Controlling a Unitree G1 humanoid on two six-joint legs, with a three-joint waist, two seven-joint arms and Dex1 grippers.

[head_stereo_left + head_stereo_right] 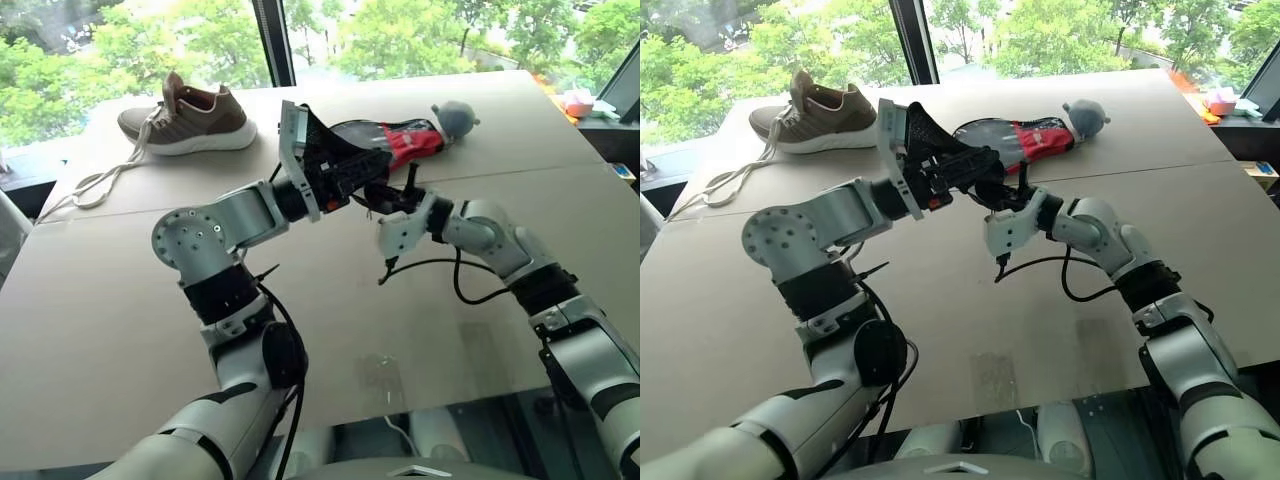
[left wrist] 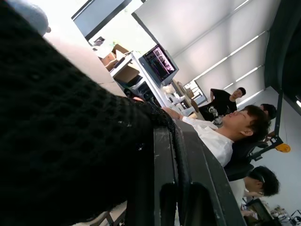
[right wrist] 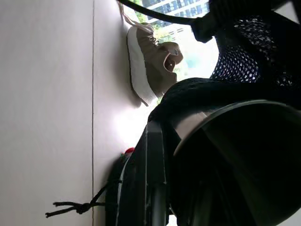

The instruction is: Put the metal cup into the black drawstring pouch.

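Cup [image 3: 244, 160] inside pouch [image 1: 325, 150] mouth, held mid-frame above table [image 1: 120, 330]. Left gripper [image 1: 372, 170] pinched shut on pouch fabric; right gripper [image 1: 385, 200] shut on pouch rim, cup wall possibly included. Insertion apparently nearly done; letting go and setting down left. Cord [image 3: 77, 205] dangling.

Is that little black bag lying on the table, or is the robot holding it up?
Held up. The black drawstring pouch hangs above the table, pinched between the left gripper and right gripper, its cord dangling.
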